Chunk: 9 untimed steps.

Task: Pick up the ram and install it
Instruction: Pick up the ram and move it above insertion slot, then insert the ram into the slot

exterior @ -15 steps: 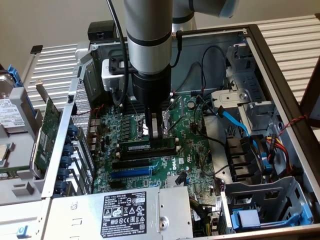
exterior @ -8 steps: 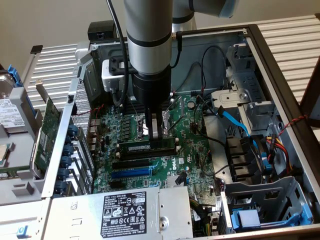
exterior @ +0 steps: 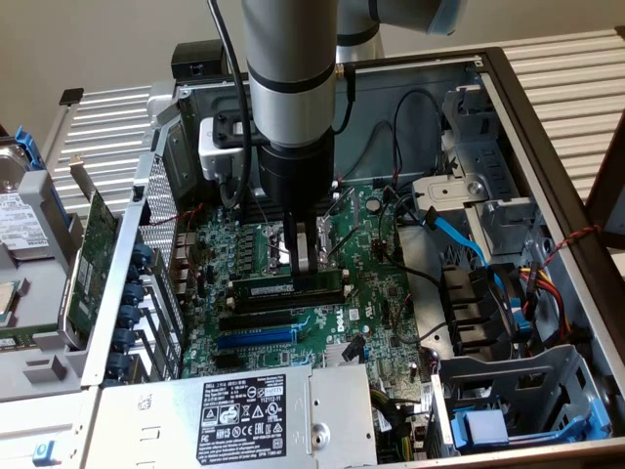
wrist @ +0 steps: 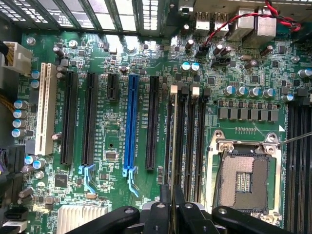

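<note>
Clamping the ram (exterior: 283, 290) in the gripper (exterior: 306, 262), stick edge-down at the black memory slots (wrist: 189, 131) beside the CPU socket (wrist: 243, 180). All inside the open PC case (exterior: 547, 127): motherboard (exterior: 337, 320), blue PCIe slot (exterior: 256, 337), power supply (exterior: 234, 415).

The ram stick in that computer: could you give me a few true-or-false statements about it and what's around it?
1. The hand is closed on the ram. True.
2. The ram lies flat on the silver box with the black label. False: it stands on edge over the motherboard, at the black slots with white clips.
3. The motherboard has a blue slot. True.
4. A cooling fan covers the processor socket. False: the socket is bare.
</note>
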Tool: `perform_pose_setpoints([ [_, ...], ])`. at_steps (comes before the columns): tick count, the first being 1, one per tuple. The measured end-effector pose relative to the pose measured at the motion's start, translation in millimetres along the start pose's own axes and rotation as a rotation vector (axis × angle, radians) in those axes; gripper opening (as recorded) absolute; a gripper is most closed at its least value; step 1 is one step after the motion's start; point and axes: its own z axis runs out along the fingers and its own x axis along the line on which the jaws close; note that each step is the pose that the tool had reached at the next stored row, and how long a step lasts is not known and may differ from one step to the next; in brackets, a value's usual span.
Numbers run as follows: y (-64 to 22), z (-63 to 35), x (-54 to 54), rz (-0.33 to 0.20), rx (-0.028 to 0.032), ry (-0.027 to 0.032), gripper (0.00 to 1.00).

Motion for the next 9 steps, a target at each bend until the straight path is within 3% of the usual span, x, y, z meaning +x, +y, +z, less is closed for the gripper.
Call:
perform_pose_setpoints([
  [9,0.0,1.0,0.0,0.000,0.0013,0.0009,0.13],
])
